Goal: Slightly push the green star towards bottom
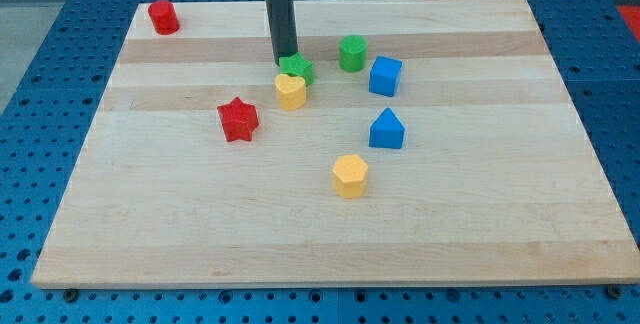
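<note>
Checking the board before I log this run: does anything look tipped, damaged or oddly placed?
Nothing looks damaged or tipped. One crowded spot: the green star sits right against the yellow heart, with my tip at the star's upper left edge. The other blocks stand apart.

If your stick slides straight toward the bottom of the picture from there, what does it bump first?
My tip sits at the green star's top-left edge, so the star comes first. The yellow heart lies right below the star and looks next in line, though depth is hard to judge.
</note>
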You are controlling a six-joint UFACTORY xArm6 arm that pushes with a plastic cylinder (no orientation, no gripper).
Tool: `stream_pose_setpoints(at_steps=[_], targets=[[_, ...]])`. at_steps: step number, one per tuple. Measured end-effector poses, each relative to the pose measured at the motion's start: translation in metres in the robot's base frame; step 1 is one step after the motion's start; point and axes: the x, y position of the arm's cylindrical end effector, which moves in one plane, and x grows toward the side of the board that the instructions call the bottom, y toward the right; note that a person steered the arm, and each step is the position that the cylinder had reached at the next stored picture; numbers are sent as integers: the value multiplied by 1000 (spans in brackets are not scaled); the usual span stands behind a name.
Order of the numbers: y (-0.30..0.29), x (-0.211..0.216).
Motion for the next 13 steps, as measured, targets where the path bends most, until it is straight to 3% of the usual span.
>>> stream_pose_setpoints(at_steps=[6,10,13], targets=[[-19,13],[-10,-65],[84,-103]])
